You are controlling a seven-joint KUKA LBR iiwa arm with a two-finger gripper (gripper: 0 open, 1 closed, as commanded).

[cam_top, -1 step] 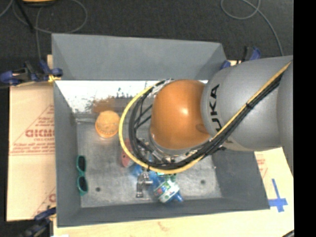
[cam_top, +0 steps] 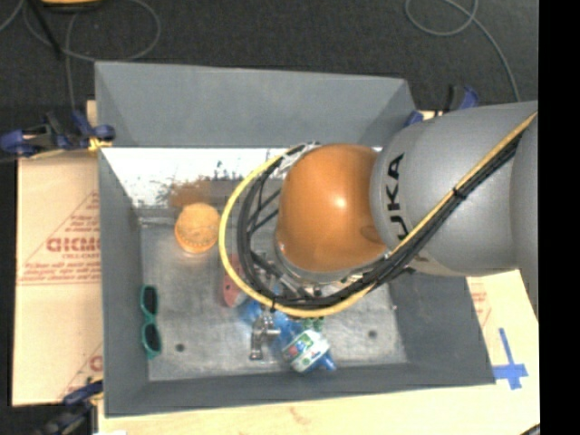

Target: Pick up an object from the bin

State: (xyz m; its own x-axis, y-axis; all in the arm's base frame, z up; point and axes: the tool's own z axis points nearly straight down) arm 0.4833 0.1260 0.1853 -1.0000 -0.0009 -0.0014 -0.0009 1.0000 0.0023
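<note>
Bin [cam_top: 201,352]: grey metal, with only a few loose things on its floor, most of them close around the jaws.
Green sunglasses [cam_top: 148,321]: well to the left of the jaws, lying flat against the bin's left wall, apart from everything else.
Orange ball [cam_top: 197,227]: up and to the left of the jaws, near the back wall, untouched.
Pink thing [cam_top: 228,291]: small, near the jaws on their upper left, partly hidden under the wrist cables.
Blue piece [cam_top: 251,314]: just beside the jaws, above and slightly left; its shape cannot be made out.
Jaws: low over the bin floor at the front middle, between the blue piece and the round thing to their right. Whether they are released or clenched cannot be told, and no thing can be seen between them.
White, green and blue round thing [cam_top: 308,350]: just beside the jaws on their right, possibly touching; it looks like a small bottle or wrapped packet lying on its side.
Orange cover [cam_top: 326,208]: part of the wrist, above and to the right of the jaws and hiding much of the bin's middle.
Arm [cam_top: 453,198]: reaches in from the right of the jaws.
Task's thing: likely 1 of the 2 nearest, the blue piece or the round thing; both lie on the floor.
Progress: the reach down looks done; a confirmed grasp and the lift out are left.
</note>
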